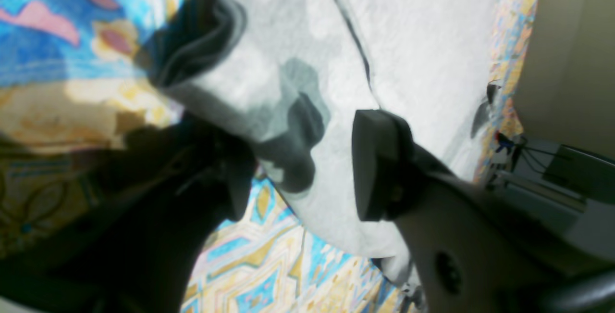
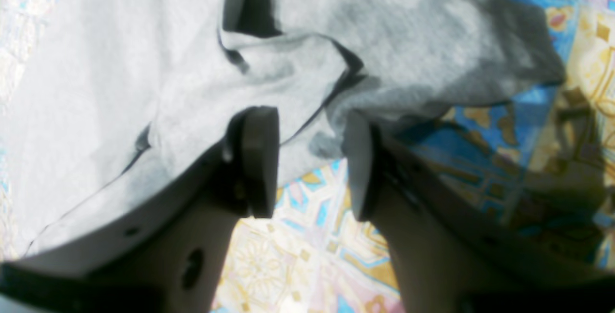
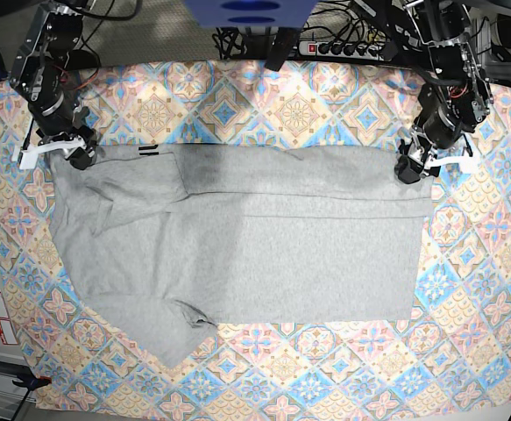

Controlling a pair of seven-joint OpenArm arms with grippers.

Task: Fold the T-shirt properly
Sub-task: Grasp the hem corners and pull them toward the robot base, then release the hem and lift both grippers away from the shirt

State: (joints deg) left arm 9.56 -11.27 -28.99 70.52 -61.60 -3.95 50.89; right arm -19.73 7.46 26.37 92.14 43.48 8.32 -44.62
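The T-shirt (image 3: 237, 246) lies spread on the tablecloth (image 3: 325, 368), plain grey side up, occupying most of the centre of the base view. Its long axis runs left to right. A horizontal crease crosses the right half, and a folded flap lies along the far edge. At the left end the cloth is rumpled, with a sleeve (image 3: 180, 338) projecting toward the near edge. The left gripper (image 3: 410, 168) is positioned at the far right corner of the shirt in the base view. In the left wrist view its fingers (image 1: 379, 164) stand wide apart, with a bunched fold of grey cloth lying in the gap between them; the fingers do not pinch it, so nothing is held. The right gripper (image 3: 73, 151) is positioned at the far left corner of the shirt in the base view. In the right wrist view its fingers (image 2: 259, 159) are likewise spread apart, directly above the shirt edge where cloth meets tablecloth; a crumpled hem lies just ahead of the tips, and the jaws hold nothing. A dark object (image 3: 338, 44) lies beyond the left edge of the tablecloth.
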